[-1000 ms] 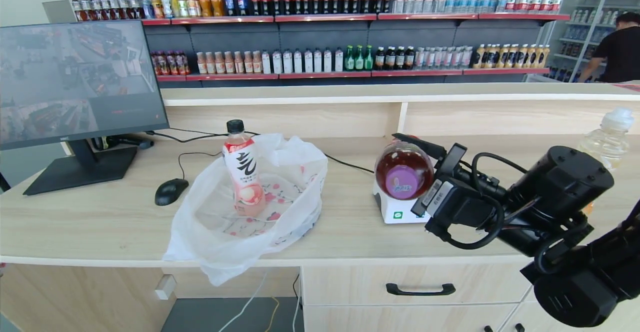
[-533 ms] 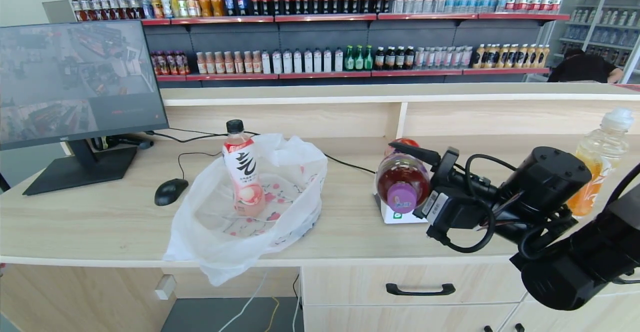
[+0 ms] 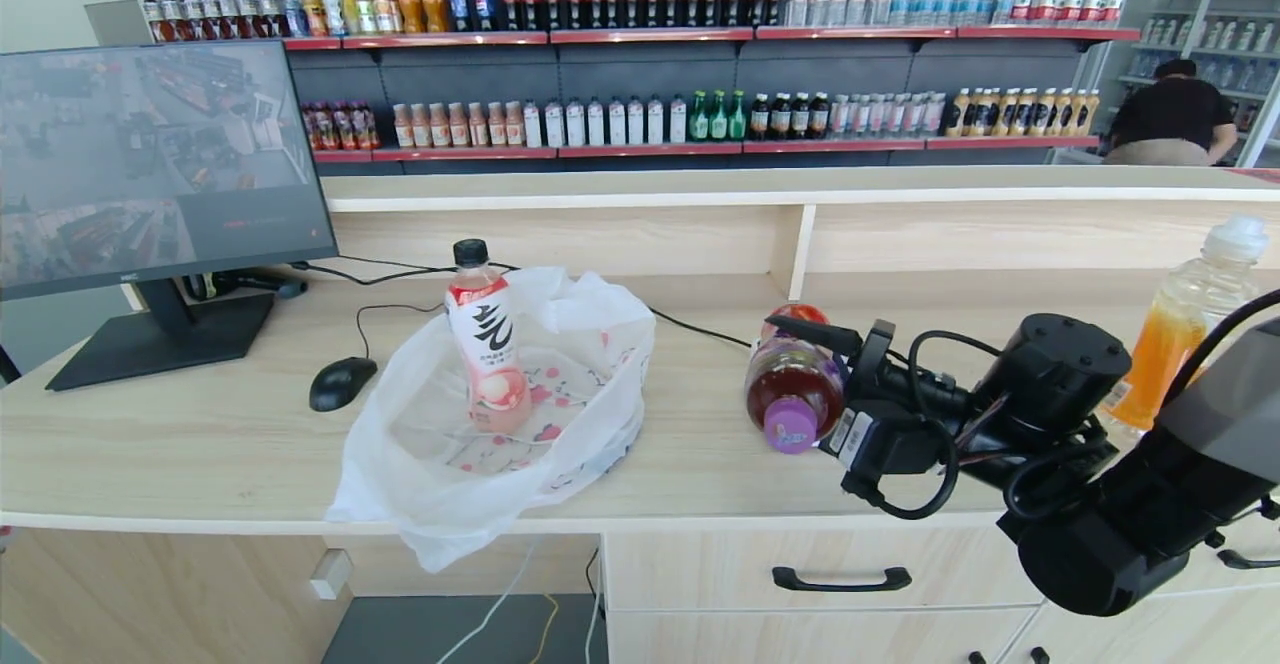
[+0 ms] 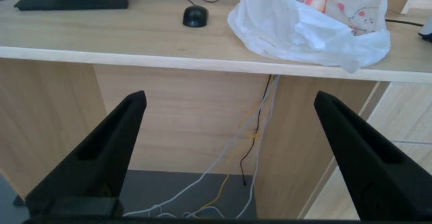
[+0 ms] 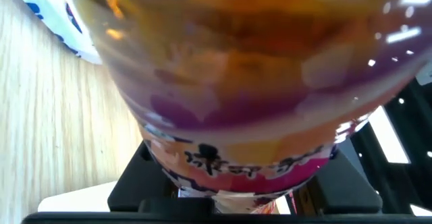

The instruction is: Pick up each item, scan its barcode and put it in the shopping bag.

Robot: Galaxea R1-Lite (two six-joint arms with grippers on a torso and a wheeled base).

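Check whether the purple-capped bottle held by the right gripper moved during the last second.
Yes. Against the upright divider of the counter, the purple-capped bottle has dropped lower and shifted slightly toward the shopping bag.

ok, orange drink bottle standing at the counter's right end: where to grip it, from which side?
Mid-body, level, from the front of the counter, I'd say. The orange drink bottle stands upright, cap up, round-bodied, and the raised back ledge blocks the far side.
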